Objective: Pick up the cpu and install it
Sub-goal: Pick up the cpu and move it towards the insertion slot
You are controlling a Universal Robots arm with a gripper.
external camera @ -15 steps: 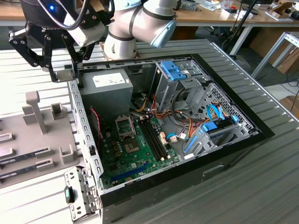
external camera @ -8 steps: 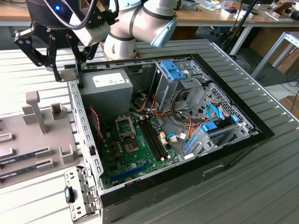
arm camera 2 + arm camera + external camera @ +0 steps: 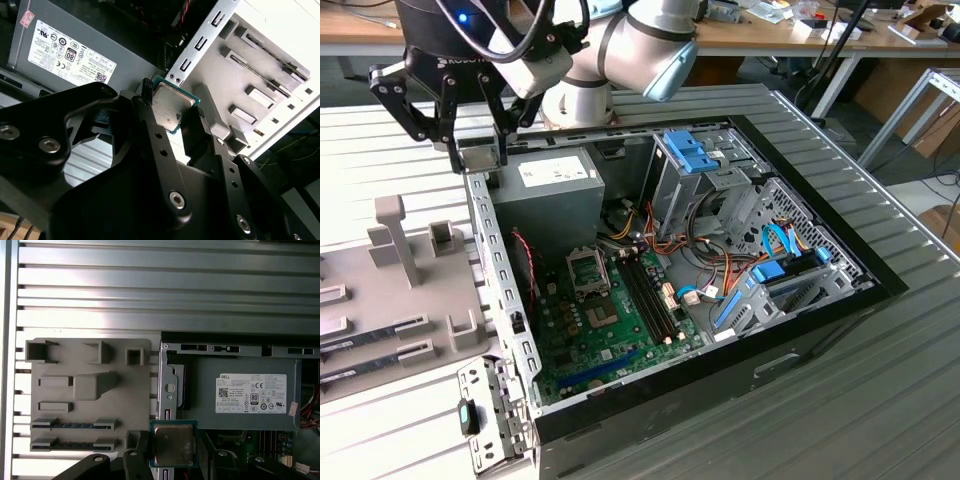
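The black two-fingered pincer (image 3: 174,111) is closed on the cpu (image 3: 173,445), a small flat square chip with a dull silvery metal lid and a thin green rim, clamped by two opposite edges and carried lid-up in the air above a corner of the open black computer case (image 3: 720,380), close to the grey power supply box (image 3: 245,392). The chip looks light, thin and stiff; its smooth lid would probably slip under a loose hold, and its underside is likely delicate, so the opposite edges where the fingers sit seem the right place to hold it, kept level. The exterior view adds the green motherboard (image 3: 610,340) with its square metal-framed socket (image 3: 586,268), well apart from the pincer and lower inside the case. The first wrist view looks down past the chip to the ribbed grey metal bench (image 3: 150,285) and the grey moulded parts tray (image 3: 90,390) beside the case, while the second wrist view shows the finger pads (image 3: 146,102) meeting the chip's rim
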